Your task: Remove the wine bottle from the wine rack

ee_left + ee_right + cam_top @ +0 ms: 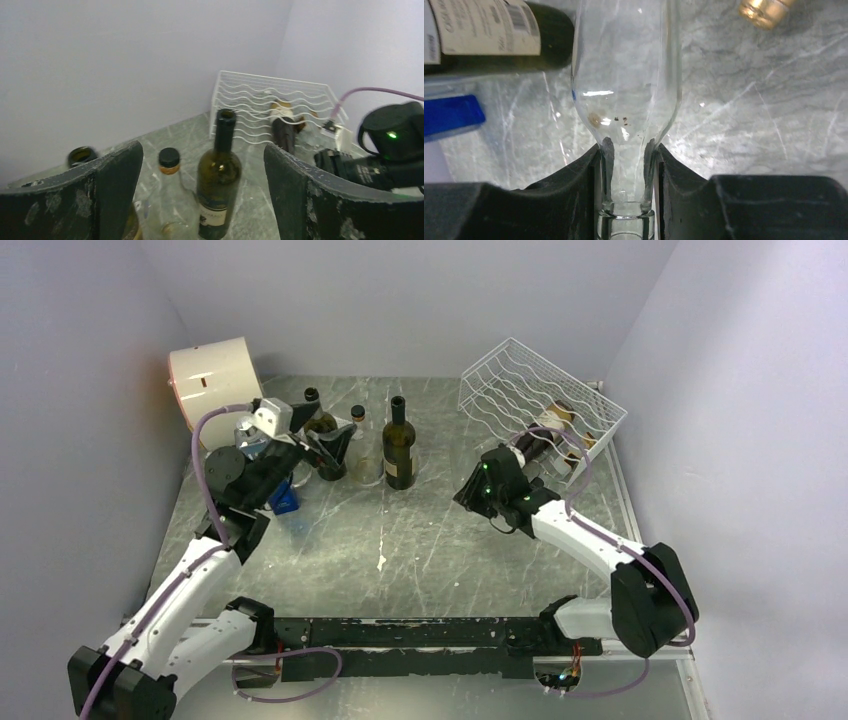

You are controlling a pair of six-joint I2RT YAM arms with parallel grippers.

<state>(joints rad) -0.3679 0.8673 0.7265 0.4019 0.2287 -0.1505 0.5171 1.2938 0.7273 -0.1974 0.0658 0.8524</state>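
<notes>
The white wire wine rack stands at the back right and also shows in the left wrist view. A dark wine bottle lies in its cradles, with a cream-topped bottle beside it. My right gripper is just in front of the rack. In the right wrist view it is shut on the neck of a clear glass bottle. My left gripper is open and empty next to the standing bottles.
A dark green bottle and a clear black-capped bottle stand at the table's middle back. Another dark bottle is by the left gripper. A cream drum sits back left. A blue object lies under the left arm.
</notes>
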